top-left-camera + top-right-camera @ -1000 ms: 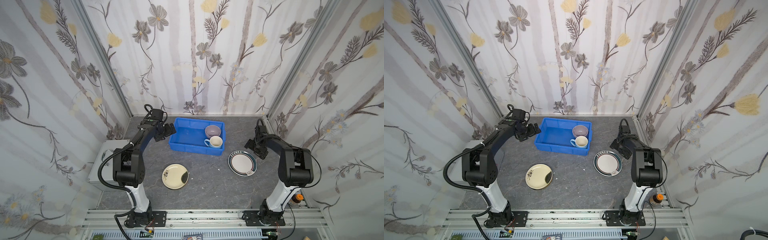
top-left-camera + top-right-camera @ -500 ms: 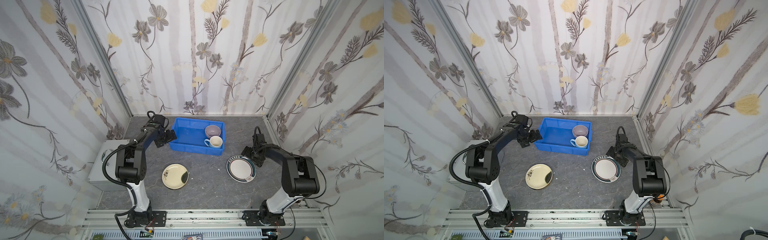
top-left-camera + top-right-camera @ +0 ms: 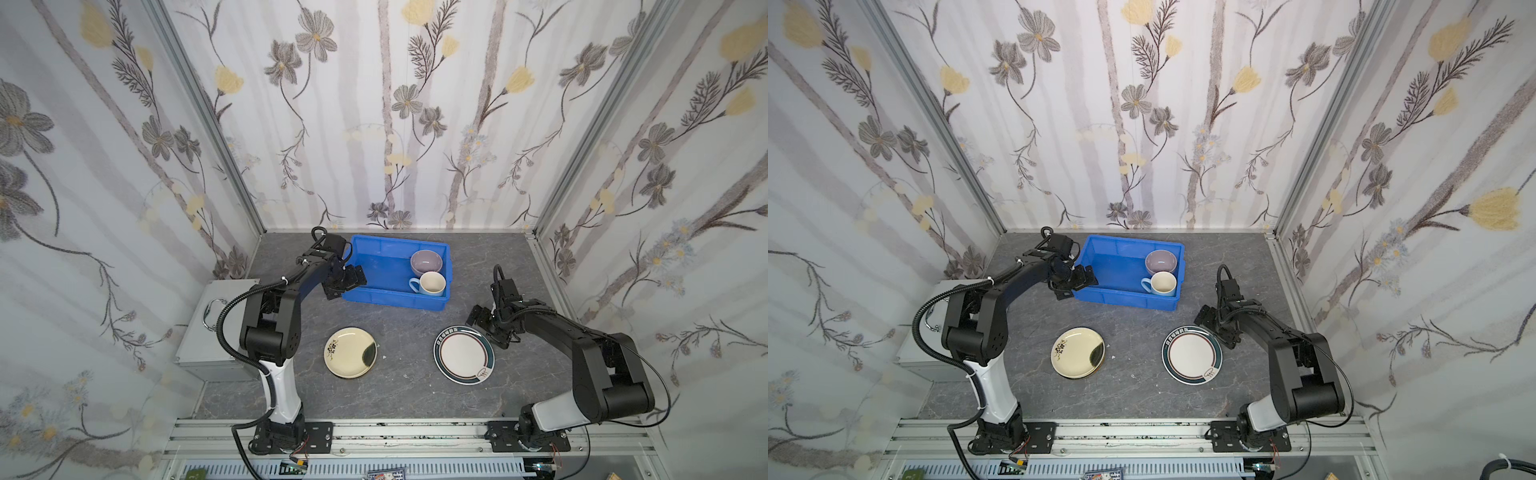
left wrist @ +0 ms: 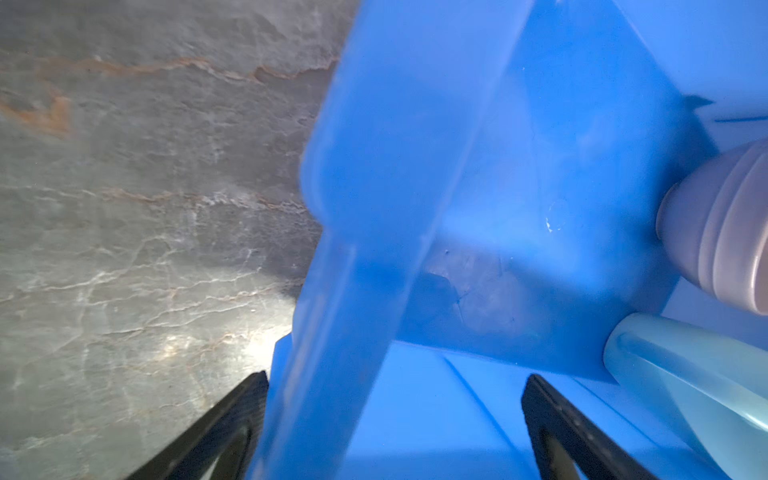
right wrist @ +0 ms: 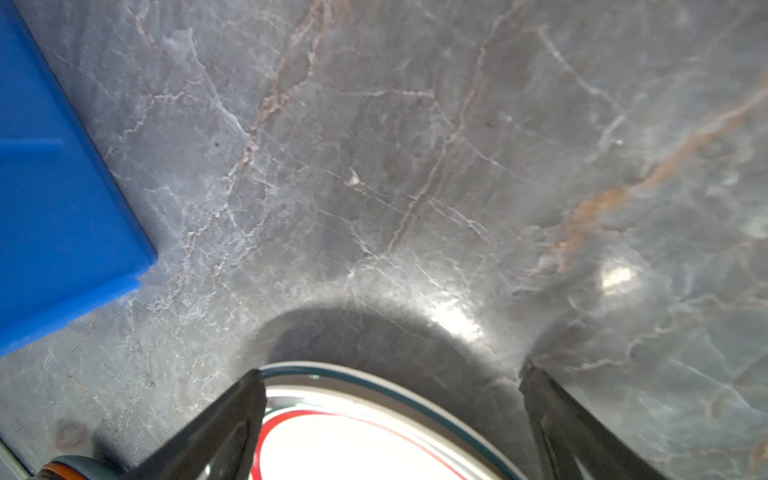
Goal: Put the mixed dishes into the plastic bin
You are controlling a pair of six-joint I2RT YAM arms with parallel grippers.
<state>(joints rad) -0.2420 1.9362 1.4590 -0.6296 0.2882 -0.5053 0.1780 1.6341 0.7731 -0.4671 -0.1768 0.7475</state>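
The grey marbled table [image 3: 415, 399] is being shared with a silver case [image 3: 212, 328] at its left edge. The plastic bin [image 3: 382, 266] is being recorded at the back, containing the lilac bowl [image 3: 426, 262] and pale-blue mug [image 3: 432, 284], touching, at its right end. The white plate [image 3: 464, 354] and cream plate [image 3: 350, 352] are being noted outside it, on the table. Lettering on the white plate's dark rim is being judged illegible. The left gripper [image 3: 345, 286] is being held spread, straddling the bin's left wall. The right gripper [image 3: 488, 328] is being held spread at the white plate's rim, gripping nothing.
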